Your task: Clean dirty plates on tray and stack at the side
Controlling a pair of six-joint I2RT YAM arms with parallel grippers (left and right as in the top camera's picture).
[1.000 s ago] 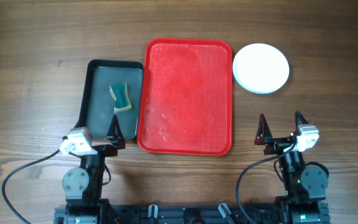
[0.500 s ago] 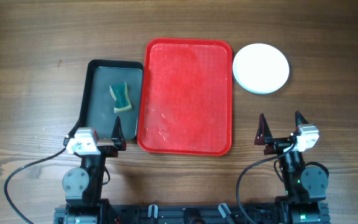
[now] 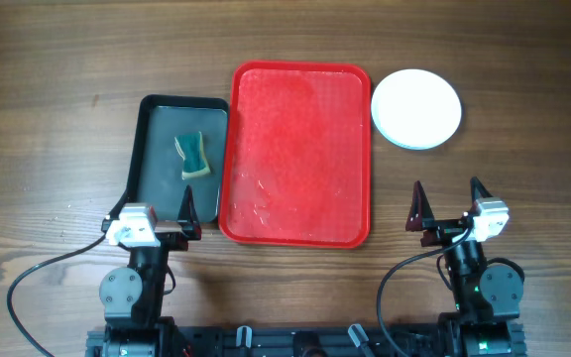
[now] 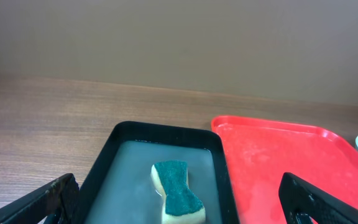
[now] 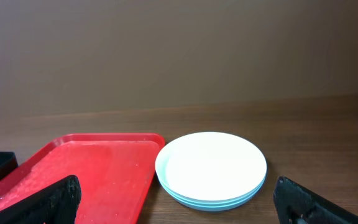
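- Where the table [image 3: 48,99] runs toward its far right corner, the plates [image 3: 416,108] sit in one neat stack on the bare wood, white on top and pale blue rims showing beneath in the right wrist view.
- The stack lies just beside the tray [image 3: 300,154], at the tray's far right corner, apart from its rim and not on it.
- The red tray lies at the middle of the table, long sides running from the near edge toward the far edge; its surface shows wet streaks and droplets.
- A smaller black tray [image 3: 153,159] lies alongside the red tray's left rim, holding shallow cloudy water.
- A sponge [image 3: 193,155] with a green top and yellow body lies in the black tray, toward its far right part.
- The left gripper [image 3: 157,203] hangs over the black tray's near end, fingers spread wide, holding nothing.
- The right gripper [image 3: 446,193] hovers near the table's near edge, right of the red tray and nearer than the plates, fingers equally wide apart, gripping nothing.
- A dark cable [image 3: 38,273] loops over the near left corner of the table.
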